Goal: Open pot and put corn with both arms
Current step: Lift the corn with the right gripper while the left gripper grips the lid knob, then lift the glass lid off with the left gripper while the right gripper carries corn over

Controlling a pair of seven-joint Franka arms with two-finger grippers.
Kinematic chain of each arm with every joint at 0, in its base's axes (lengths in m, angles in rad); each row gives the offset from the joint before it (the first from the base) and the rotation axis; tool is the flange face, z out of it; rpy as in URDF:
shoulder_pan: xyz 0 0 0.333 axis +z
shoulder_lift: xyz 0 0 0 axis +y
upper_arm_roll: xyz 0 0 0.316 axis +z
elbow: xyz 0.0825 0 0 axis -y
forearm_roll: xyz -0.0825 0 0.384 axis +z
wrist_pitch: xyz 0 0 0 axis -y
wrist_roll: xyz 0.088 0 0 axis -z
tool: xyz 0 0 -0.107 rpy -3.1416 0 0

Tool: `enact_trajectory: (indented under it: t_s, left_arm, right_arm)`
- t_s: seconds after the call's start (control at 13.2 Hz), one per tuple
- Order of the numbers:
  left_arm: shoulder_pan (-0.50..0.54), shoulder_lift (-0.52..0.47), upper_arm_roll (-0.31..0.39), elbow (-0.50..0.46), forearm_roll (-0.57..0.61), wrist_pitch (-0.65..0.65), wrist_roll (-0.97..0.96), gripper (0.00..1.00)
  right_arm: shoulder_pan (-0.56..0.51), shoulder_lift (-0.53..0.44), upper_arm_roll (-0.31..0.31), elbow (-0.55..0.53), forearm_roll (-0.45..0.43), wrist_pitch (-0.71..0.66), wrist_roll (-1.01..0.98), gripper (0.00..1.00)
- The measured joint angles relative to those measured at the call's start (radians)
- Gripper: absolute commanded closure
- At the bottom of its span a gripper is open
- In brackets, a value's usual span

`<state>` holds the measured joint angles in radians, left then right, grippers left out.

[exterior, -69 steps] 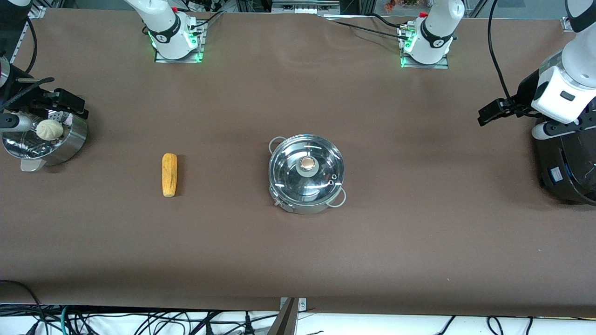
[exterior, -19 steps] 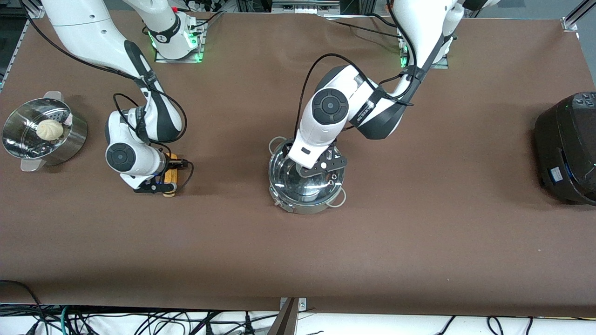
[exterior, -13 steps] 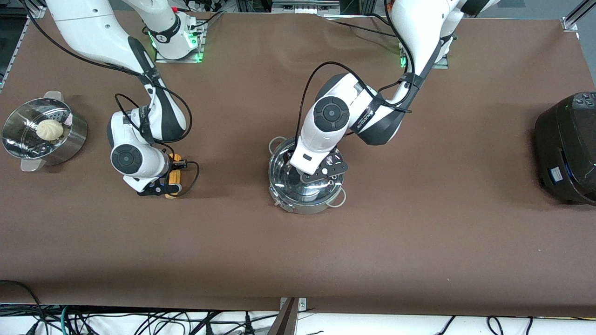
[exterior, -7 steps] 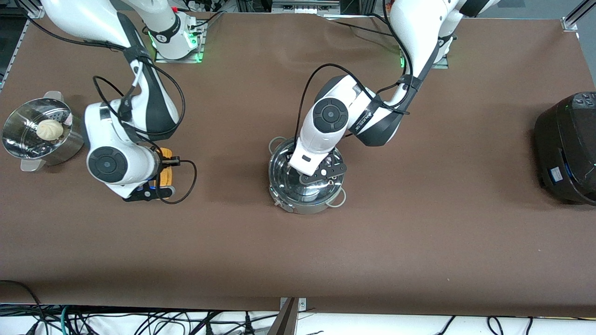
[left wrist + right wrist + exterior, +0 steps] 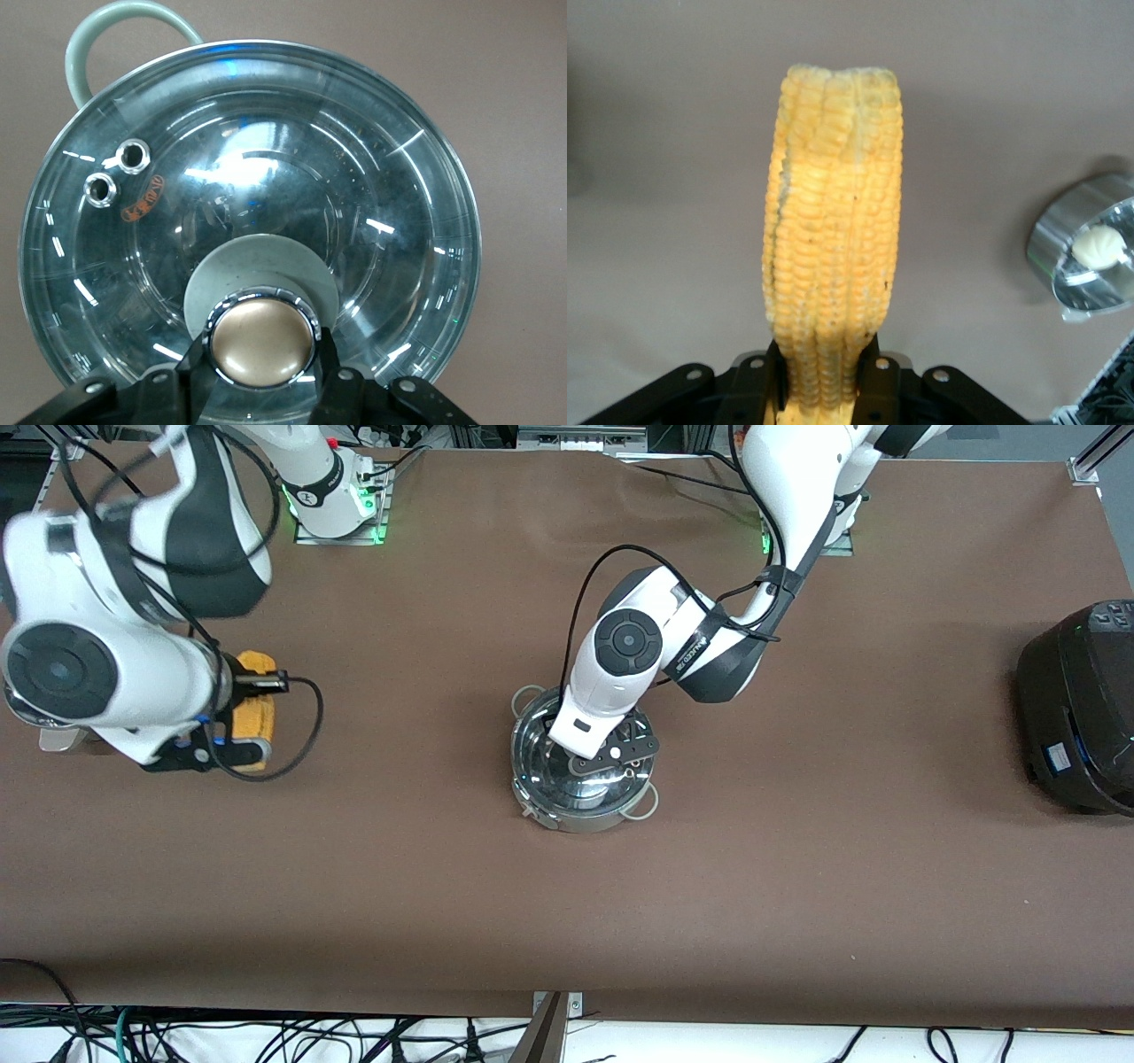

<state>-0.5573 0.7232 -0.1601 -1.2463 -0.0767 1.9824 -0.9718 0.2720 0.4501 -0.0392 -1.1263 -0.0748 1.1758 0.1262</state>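
The shiny steel pot stands mid-table with its glass lid on. My left gripper is down on the lid, its fingers shut on either side of the tan knob. One grey loop handle shows in the left wrist view. My right gripper is shut on the yellow-orange corn and holds it up in the air over the table toward the right arm's end. In the right wrist view the corn sticks out from between the fingers.
The steel steamer basket with a pale bun sits under the raised right arm and is almost hidden in the front view. A big black cooker stands at the left arm's end of the table.
My right gripper has lifted the corn off the table and carried it up and toward the right arm's end. My left gripper has come down and shut on the lid's knob.
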Motion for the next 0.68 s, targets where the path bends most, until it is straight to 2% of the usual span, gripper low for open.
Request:
enact_trajectory:
  t_s: [0.15, 0.38, 0.68]
  left_arm:
    - [0.000, -0.001, 0.000, 0.005, 0.000, -0.012, 0.000, 1.00]
    - [0.003, -0.032, 0.000, 0.041, 0.000, -0.101, 0.000, 1.00]
    - [0.040, -0.183, 0.004, 0.053, 0.001, -0.267, 0.029, 1.00]
  right_arm:
    - [0.000, -0.043, -0.001, 0.009, 0.000, -0.044, 0.000, 0.93]
    - [0.000, -0.062, 0.000, 0.008, 0.007, -0.048, 0.000, 0.93]
    - [0.008, -0.043, 0.002, 0.007, 0.146, 0.039, 0.003, 0.94]
